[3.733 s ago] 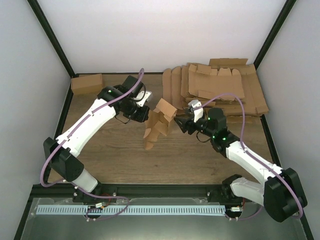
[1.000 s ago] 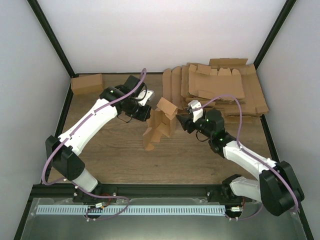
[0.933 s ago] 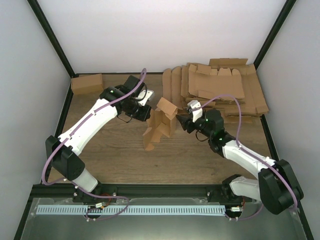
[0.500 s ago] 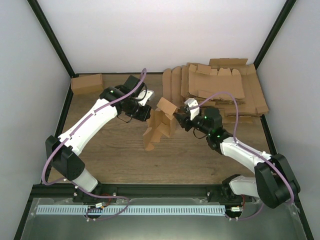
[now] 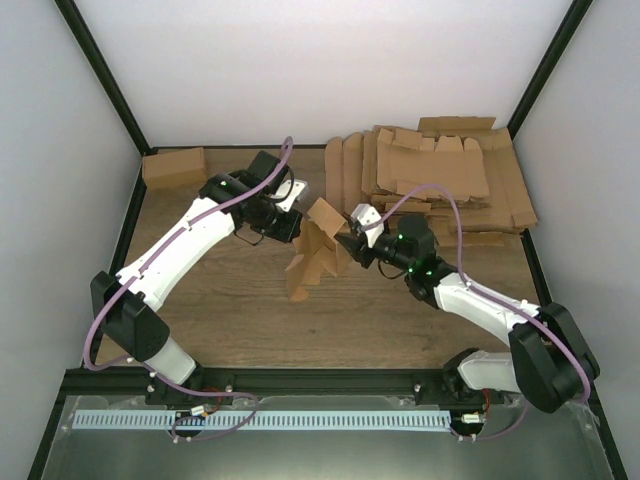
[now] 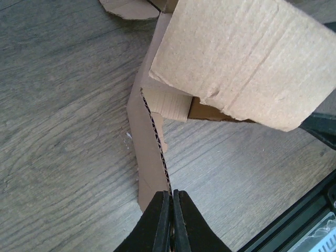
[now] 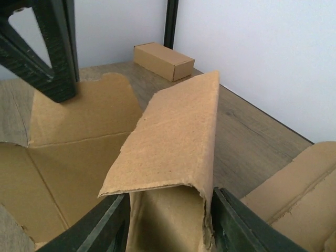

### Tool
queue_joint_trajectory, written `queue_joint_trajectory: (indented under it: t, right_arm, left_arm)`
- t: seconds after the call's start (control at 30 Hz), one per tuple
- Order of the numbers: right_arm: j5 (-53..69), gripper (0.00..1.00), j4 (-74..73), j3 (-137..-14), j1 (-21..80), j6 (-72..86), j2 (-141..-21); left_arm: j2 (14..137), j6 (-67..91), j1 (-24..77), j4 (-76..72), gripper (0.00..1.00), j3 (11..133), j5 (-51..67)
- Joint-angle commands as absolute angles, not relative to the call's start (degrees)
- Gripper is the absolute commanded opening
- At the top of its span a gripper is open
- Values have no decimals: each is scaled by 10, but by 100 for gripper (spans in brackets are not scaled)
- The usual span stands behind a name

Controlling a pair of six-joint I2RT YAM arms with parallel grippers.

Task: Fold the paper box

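Note:
The paper box (image 5: 312,252), a half-folded brown cardboard blank, stands on the wooden table between both arms. My left gripper (image 5: 293,225) is shut on the thin edge of one of its panels; in the left wrist view the fingertips (image 6: 171,195) pinch the corrugated edge, with the box body (image 6: 236,58) above. My right gripper (image 5: 350,243) is at the box's right side. In the right wrist view it (image 7: 170,220) is open, its jaws straddling a folded-over flap (image 7: 173,142). The left arm's fingers (image 7: 50,52) show behind that flap.
A stack of flat cardboard blanks (image 5: 440,175) lies at the back right. A small finished box (image 5: 174,166) sits at the back left corner and also shows in the right wrist view (image 7: 160,60). White walls and black frame posts ring the table.
My right gripper has moved left onto the box, so the flap now sits between its jaws. The box's top flap tipped slightly left. The left arm kept its hold.

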State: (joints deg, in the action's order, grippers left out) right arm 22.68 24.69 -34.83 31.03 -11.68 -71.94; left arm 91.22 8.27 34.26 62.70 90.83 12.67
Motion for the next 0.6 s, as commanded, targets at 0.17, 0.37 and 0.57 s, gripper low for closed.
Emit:
queue_joint_trajectory:
  t: [0.17, 0.37, 0.57]
  right_arm:
    - [192, 45, 204, -366, 349, -183, -731]
    - [164, 49, 167, -386, 370, -200, -749]
    - [131, 58, 157, -388, 384, -208, -743]
  left_arm:
    - [914, 73, 344, 655, 4, 894, 112]
    - [912, 74, 344, 654, 4, 894, 106]
    - [910, 73, 344, 652, 4, 893, 103]
